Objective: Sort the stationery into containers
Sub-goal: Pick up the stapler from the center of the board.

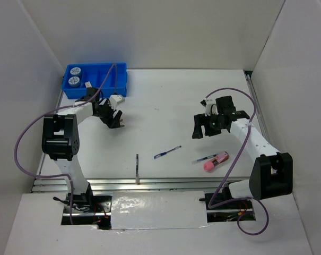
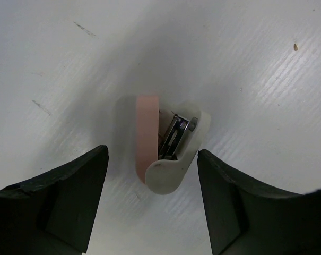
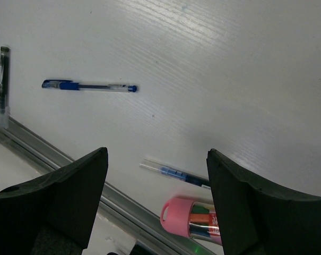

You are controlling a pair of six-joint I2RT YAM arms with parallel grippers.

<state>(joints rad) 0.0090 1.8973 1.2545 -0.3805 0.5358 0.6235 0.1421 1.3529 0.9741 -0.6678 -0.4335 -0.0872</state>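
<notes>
Stapler (image 2: 165, 151), small, pink top, cream base, metal inside

The pink-capped clear plastic tube (image 3: 188, 218) is partly hidden by the right-hand black finger (right wrist view). A black finger (image 3: 256, 212) hides one end of the thin blue pen (image 3: 173, 172) beside it.

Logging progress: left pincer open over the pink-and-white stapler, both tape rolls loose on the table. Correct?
No: the tape rolls sit inside the blue tray, as the top external view shows. The left pincer is open over the stapler.
</notes>
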